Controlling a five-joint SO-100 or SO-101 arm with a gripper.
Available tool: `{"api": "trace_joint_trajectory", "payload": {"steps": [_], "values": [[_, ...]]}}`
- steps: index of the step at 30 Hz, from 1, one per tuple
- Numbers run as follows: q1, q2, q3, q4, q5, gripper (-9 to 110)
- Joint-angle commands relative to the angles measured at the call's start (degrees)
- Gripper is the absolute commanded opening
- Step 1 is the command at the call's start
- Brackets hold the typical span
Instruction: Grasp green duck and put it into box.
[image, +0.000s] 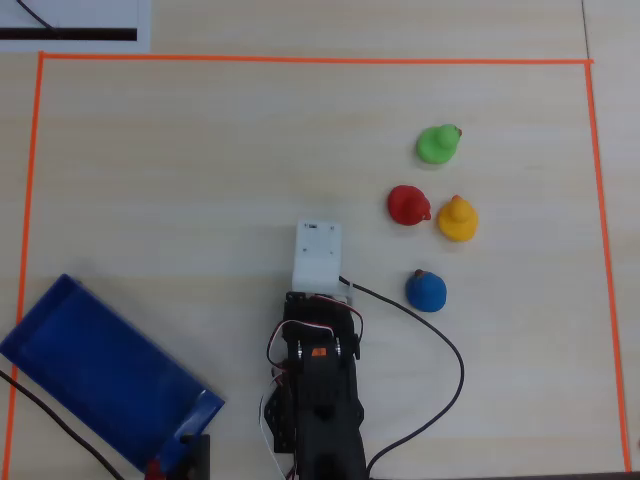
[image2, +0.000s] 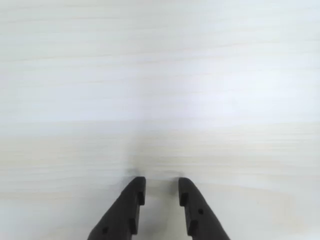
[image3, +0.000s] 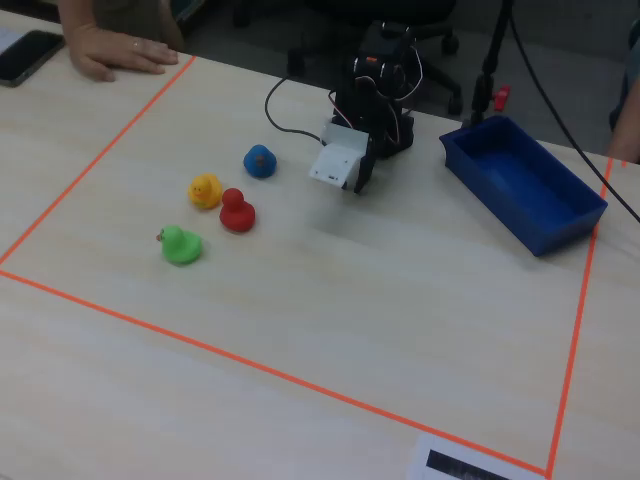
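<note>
Pale wood table (image: 200, 170) edged with orange tape (image: 300, 60), end effector (image2: 161, 187) slightly apart, empty.

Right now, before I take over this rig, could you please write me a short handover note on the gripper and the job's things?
Gripper: empty, its dark jaws slightly apart over bare table in the wrist view; arm folded back near its base.
Small bright green rubber duck: untouched on the light wooden table, farthest from the arm in the overhead view, beyond the red duck, yellow duck and blue duck.
Large shallow blue plastic box: empty, on the opposite side of the arm.
Done: nothing.
Left: reach, grasp the green duck, carry it to the box, release.
</note>
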Motion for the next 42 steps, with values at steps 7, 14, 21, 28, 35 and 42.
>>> {"api": "trace_joint_trajectory", "payload": {"steps": [7,14,21,28,35,42], "values": [[0.4,-0.8,-0.2,0.8,-0.4,7],[0.4,-0.8,-0.2,0.8,-0.4,7],[0.4,-0.8,-0.2,0.8,-0.4,7],[0.4,-0.8,-0.2,0.8,-0.4,7],[0.0,-0.8,-0.2,0.8,-0.4,6],[-1.1,-0.8,-0.2,0.4,-0.4,3]]}}
